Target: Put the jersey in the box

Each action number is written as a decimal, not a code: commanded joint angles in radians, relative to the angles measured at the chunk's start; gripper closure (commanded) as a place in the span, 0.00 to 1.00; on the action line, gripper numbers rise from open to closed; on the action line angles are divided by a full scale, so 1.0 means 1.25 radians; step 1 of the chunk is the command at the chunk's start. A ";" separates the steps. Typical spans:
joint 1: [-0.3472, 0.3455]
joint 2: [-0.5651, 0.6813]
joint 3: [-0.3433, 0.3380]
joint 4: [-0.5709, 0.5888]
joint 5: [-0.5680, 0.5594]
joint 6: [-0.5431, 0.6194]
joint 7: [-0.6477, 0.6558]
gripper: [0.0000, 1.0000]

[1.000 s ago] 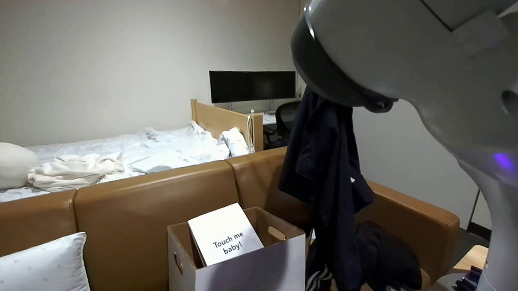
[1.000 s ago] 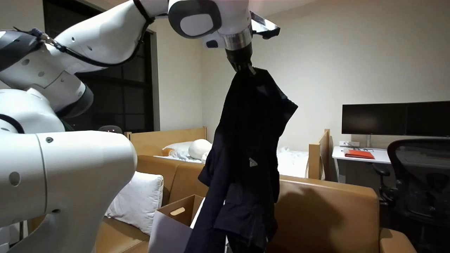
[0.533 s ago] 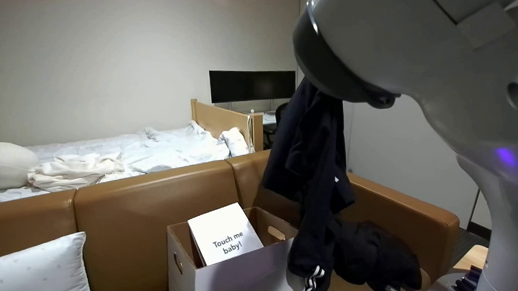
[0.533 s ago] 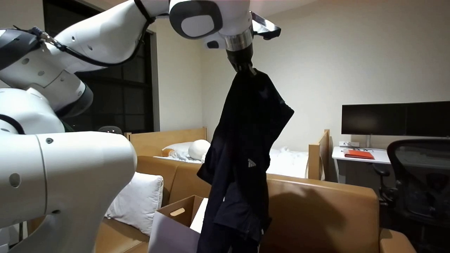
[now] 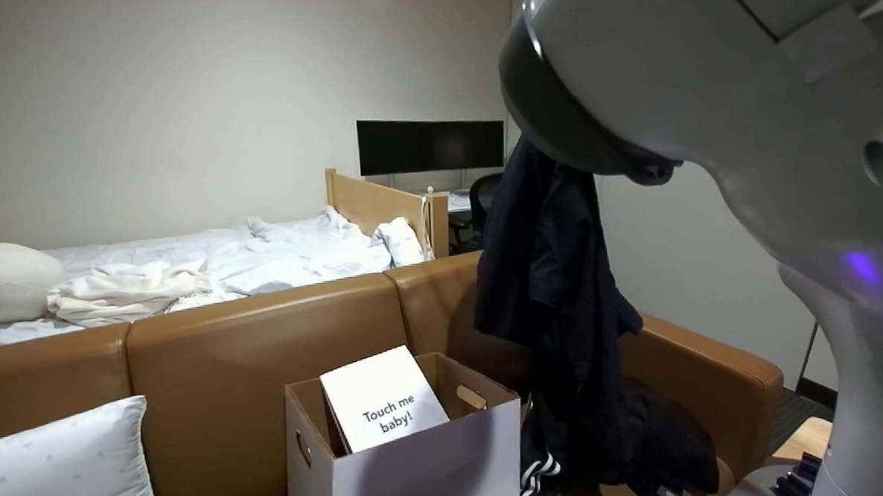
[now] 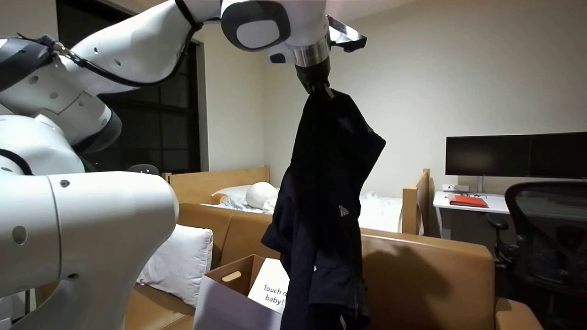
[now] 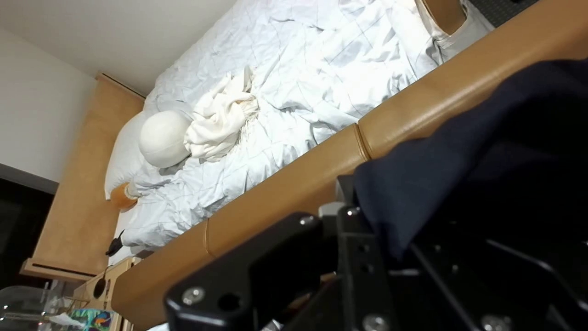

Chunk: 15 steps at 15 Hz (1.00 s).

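Box point(image 5: 417, 469): white outside, brown within; a white card point(image 5: 385, 399) reading "Touch me baby!" leans inside, and the depths are out of my sight.
Jersey point(image 6: 321, 201): hangs outside the box, between its one and two o'clock in both exterior views.
Gripper point(image 6: 322, 91): fingers pinched tight on the jersey's top.
Box base: cut off at six o'clock in both exterior views.
Dark bundle point(image 5: 674, 446): at the box's three o'clock, hard to tell from the jersey's lower end in an exterior view.

Soft shadows fall on the box point(image 5: 421, 469) and the sofa point(image 6: 426, 275).
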<state>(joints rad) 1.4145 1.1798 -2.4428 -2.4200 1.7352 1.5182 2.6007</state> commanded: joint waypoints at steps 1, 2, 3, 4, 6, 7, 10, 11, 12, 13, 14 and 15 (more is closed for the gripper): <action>0.000 0.000 0.000 0.000 0.000 0.000 0.000 0.99; -0.004 -0.006 -0.001 0.013 0.005 0.006 0.000 0.99; -0.034 0.003 0.002 0.040 0.028 -0.037 -0.001 0.99; -0.031 -0.009 -0.007 0.074 0.026 -0.059 -0.001 0.99; -0.040 -0.026 -0.020 0.169 0.005 -0.115 -0.011 0.99; -0.046 -0.034 -0.021 0.223 0.006 -0.136 -0.005 0.99; -0.051 -0.051 -0.023 0.343 0.022 -0.166 -0.010 0.99; -0.048 -0.058 -0.017 0.377 0.053 -0.144 -0.005 0.99; -0.046 -0.063 -0.012 0.405 0.078 -0.118 -0.001 0.99; -0.022 -0.086 -0.007 0.418 0.067 -0.078 -0.001 0.99; 0.000 -0.102 -0.004 0.420 0.061 -0.046 0.000 0.99; -0.004 -0.098 -0.004 0.436 0.068 -0.013 0.000 0.99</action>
<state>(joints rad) 1.3834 1.1308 -2.4587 -1.9223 1.7637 1.4042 2.6008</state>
